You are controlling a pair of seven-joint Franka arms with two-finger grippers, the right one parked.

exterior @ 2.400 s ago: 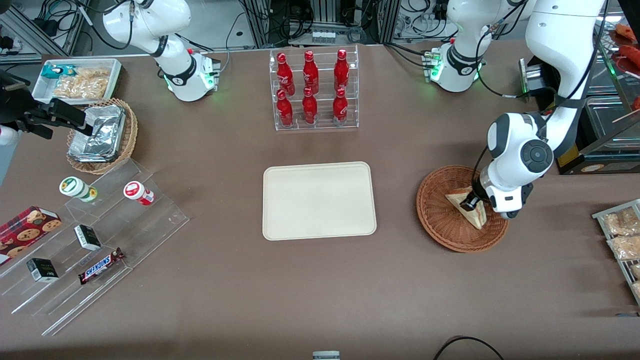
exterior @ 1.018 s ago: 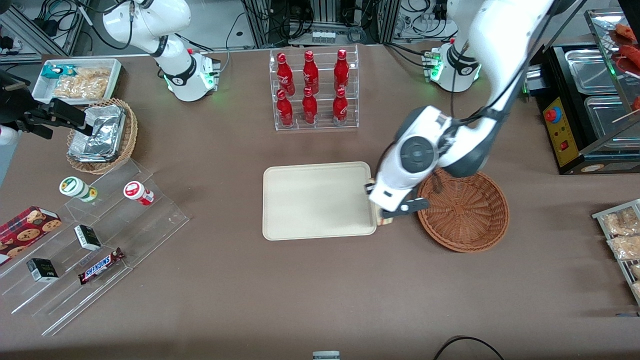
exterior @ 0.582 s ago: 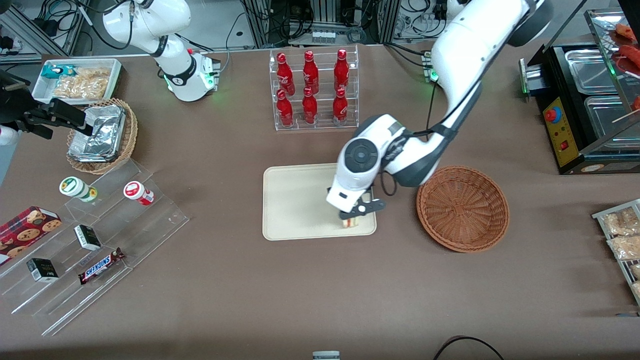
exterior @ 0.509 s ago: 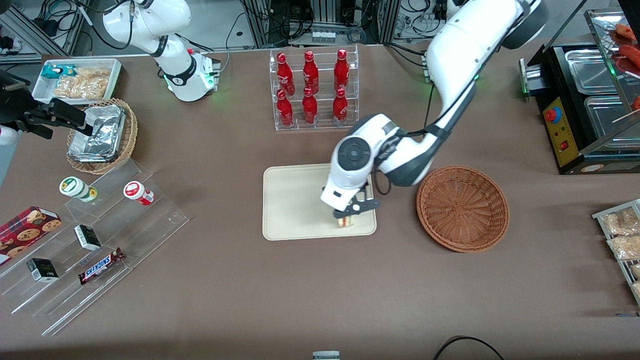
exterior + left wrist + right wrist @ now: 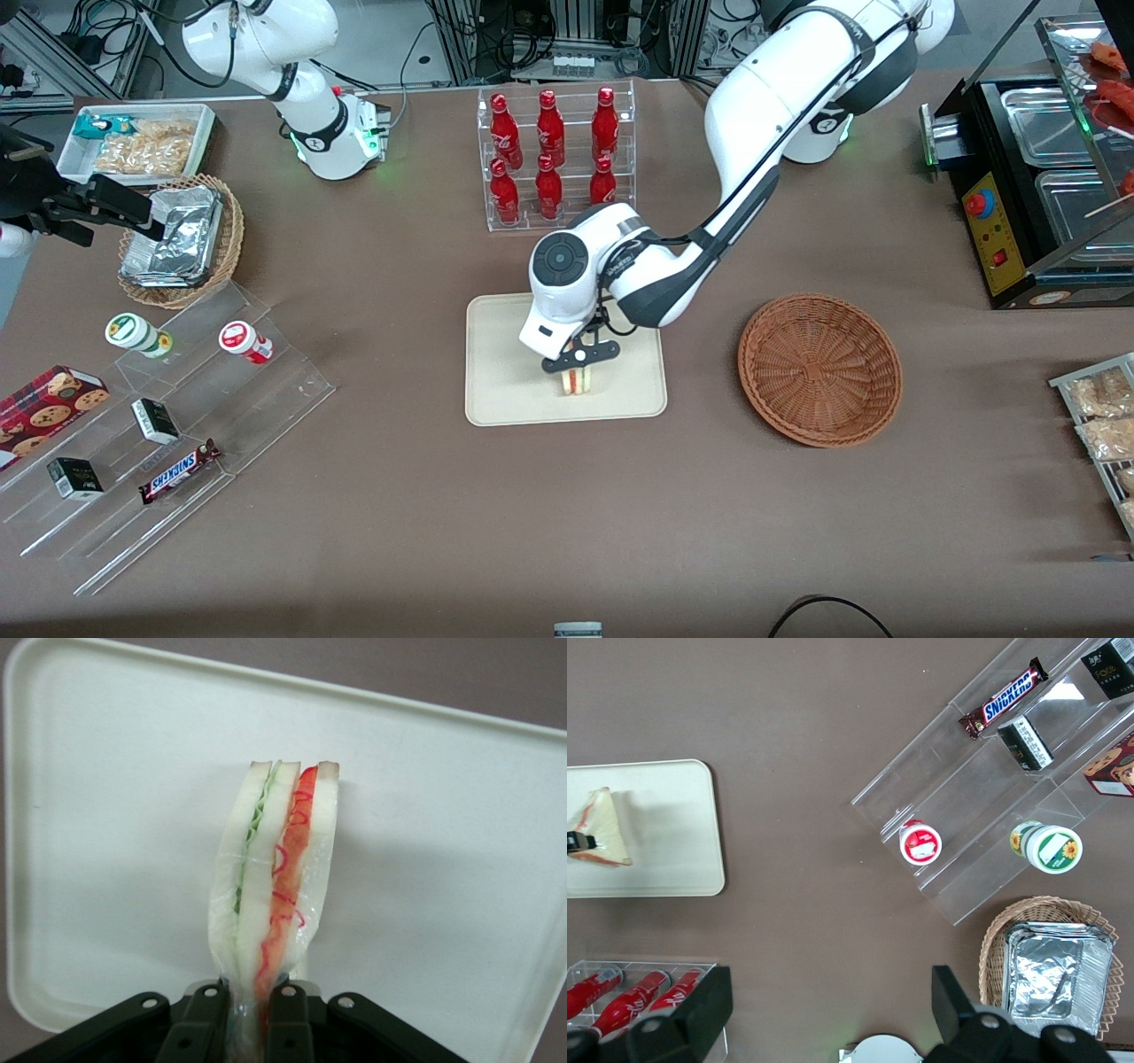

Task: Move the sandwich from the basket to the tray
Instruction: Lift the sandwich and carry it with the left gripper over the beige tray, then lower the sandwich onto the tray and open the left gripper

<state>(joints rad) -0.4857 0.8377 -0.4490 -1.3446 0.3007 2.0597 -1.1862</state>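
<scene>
The flat cream rectangular tray [image 5: 505,372] lies mid-table, bearing nothing but the small triangular sandwich wedge of pale bread with red and green filling [image 5: 276,895], held on edge over its part nearer the front camera. The round reddish-brown woven wicker basket [image 5: 820,368], toward the working arm's end, holds nothing. The left arm's black two-finger gripper [image 5: 254,1005] pinches the sandwich's corner tightly.
</scene>
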